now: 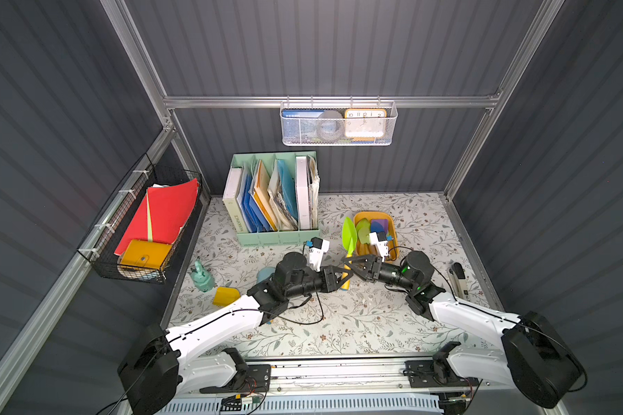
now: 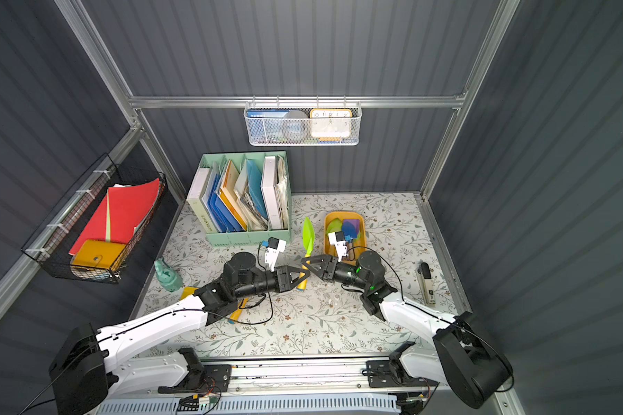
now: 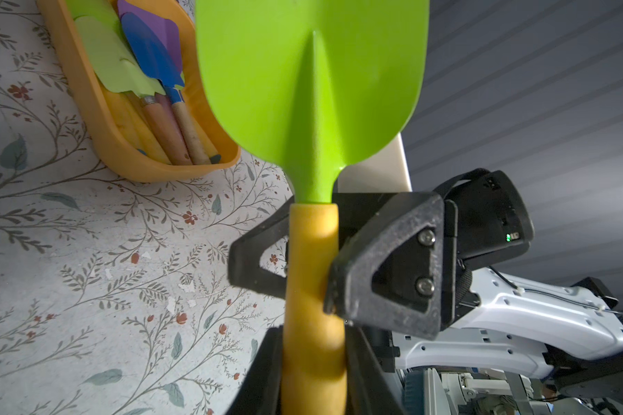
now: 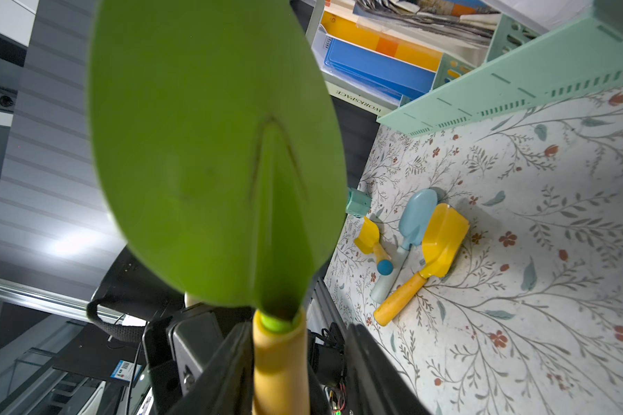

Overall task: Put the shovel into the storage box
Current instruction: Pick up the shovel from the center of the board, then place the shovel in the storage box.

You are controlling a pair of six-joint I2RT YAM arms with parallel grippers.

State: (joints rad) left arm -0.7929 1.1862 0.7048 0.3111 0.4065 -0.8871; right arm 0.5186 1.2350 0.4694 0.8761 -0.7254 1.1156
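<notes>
A: Top views first. Counts?
B: 1 shovel (image 1: 348,233) in play, green blade, yellow handle. 1 storage box (image 1: 365,216) toward the table's (image 1: 356,316) back edge, right of ctr, w/ other tools inside. 1 file holder (image 1: 277,237) at the back edge, left of the box. 2 arms.
A: Pose?
B: Both reach in from the front edge & bend inward, tips meeting nose to nose over mid-table. The left gripper (image 1: 340,278) is clamped on the handle's low end. The right gripper (image 1: 351,262) sits on the handle nearer the blade. The shovel is off the table, blade toward the back edge, just beside the box's left wall, not in it. Same in both top views.
A: Left wrist view?
B: It looks into the box (image 3: 98,118), which a wrist cam partly covers from above: 1 blue blade, 1 purple, pale green ones overlapping, can't count those. The handle runs betw. the left gripper's (image 3: 313,388) fingers; the right gripper (image 3: 299,273) straddles it higher up.
A: Right wrist view?
B: Only this one shows a gap betw. the handle and 1 of the right gripper's fingers (image 4: 371,370), so it's around the handle, not squeezing yet. Also 3 loose tools lying together near the left edge: yellow scoop (image 4: 443,240), pale blue shovel (image 4: 416,219), small yellow scoop (image 4: 367,235). From above the left arm hides part of them.
</notes>
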